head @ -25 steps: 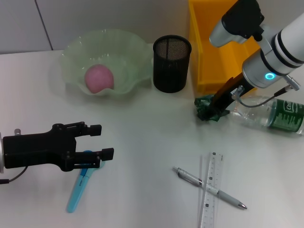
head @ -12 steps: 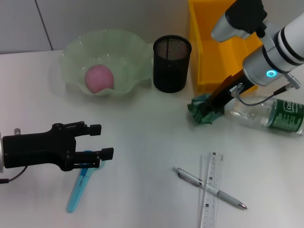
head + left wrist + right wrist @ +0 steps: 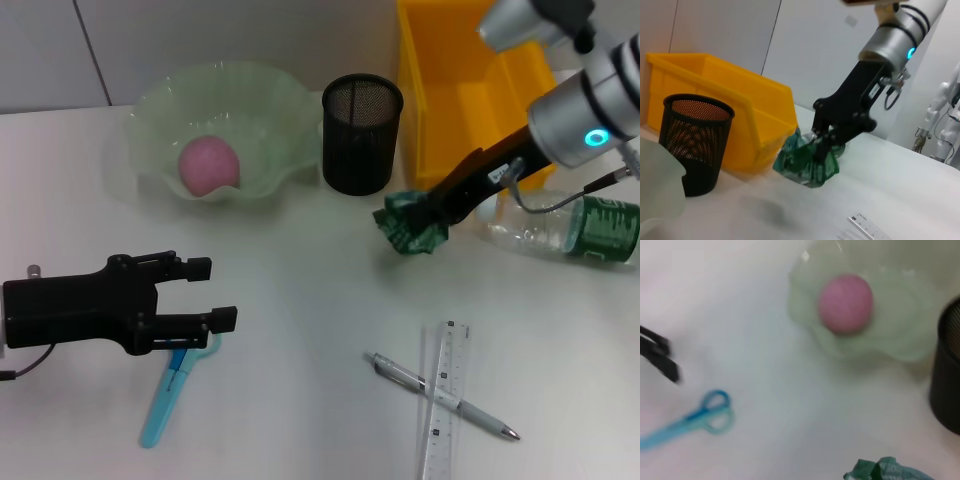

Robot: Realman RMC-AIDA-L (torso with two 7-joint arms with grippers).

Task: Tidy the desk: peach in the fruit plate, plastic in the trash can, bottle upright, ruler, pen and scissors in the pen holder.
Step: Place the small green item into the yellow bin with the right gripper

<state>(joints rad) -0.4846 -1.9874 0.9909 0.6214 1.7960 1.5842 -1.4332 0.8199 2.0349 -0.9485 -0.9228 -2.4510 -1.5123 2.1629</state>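
My right gripper is shut on the crumpled green plastic, held off the desk in front of the yellow trash can; the left wrist view also shows this plastic. The bottle lies on its side at the right. The pink peach rests in the pale green fruit plate. The black mesh pen holder stands between plate and bin. The ruler and pen lie crossed near the front. My left gripper hangs open over the handles of the blue scissors.
The right arm's body reaches in above the trash can and the bottle. The trash can stands close beside the pen holder. A grey wall runs behind the desk.
My right gripper has carried the green plastic up off the desk and leftward, away from the bottle. The left gripper has barely shifted.
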